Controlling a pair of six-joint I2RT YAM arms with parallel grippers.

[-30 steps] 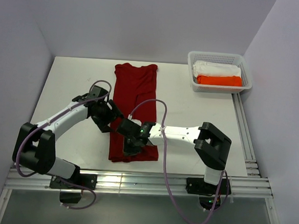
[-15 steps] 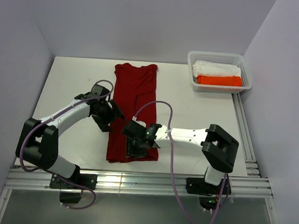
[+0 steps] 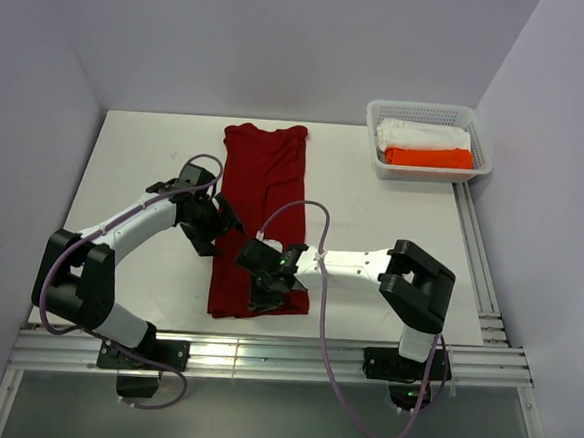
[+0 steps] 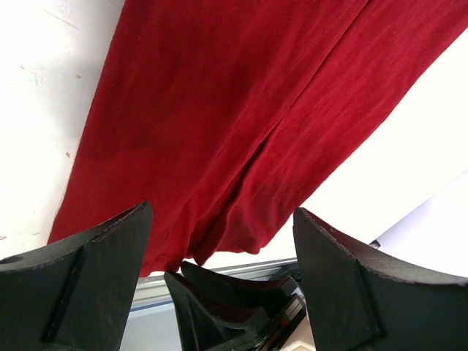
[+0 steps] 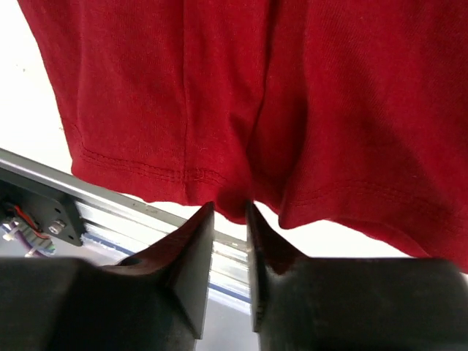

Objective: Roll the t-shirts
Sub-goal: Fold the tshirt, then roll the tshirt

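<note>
Top external: the t-shirt [image 3: 265, 177] lies as a long folded strip on the worktop [image 3: 147, 149], not yet rolled. Left wrist: the left gripper [image 4: 219, 212] hovers over the cloth, fingers wide apart. Right wrist: the right gripper [image 5: 230, 208] is closing its fingers at the near hem. The next move is probably to curl that hem toward the collar.

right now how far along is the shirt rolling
Done: a white bundle and an orange bundle sit in the basket, and the red shirt lies folded into a long strip. Under way: the right gripper is closing at its near hem; the left gripper hangs open at its left edge. Left: the rolling itself.
</note>
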